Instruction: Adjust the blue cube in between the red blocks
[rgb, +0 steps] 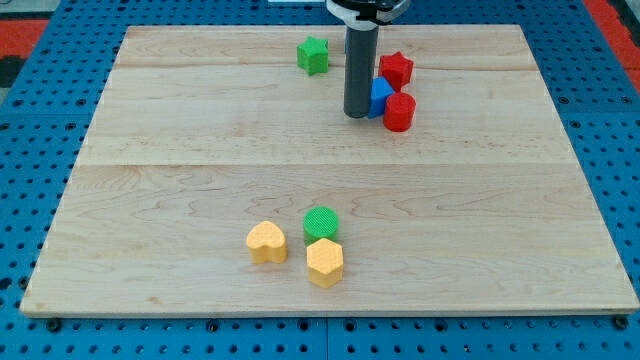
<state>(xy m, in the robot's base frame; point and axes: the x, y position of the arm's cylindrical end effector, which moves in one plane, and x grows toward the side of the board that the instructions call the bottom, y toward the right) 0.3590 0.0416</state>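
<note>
The blue cube (381, 95) sits near the view's top, right of centre, wedged between a red star-shaped block (397, 68) above it and a red cylinder (400, 112) below and to its right. It touches both red blocks. My tip (357, 114) rests on the board right against the blue cube's left side; the dark rod hides part of the cube's left edge.
A green star-shaped block (313, 54) lies at the top, left of the rod. Near the bottom centre sit a green cylinder (322, 223), a yellow heart-shaped block (266, 242) and a yellow hexagonal block (325, 262). The wooden board (150, 150) lies on a blue pegboard.
</note>
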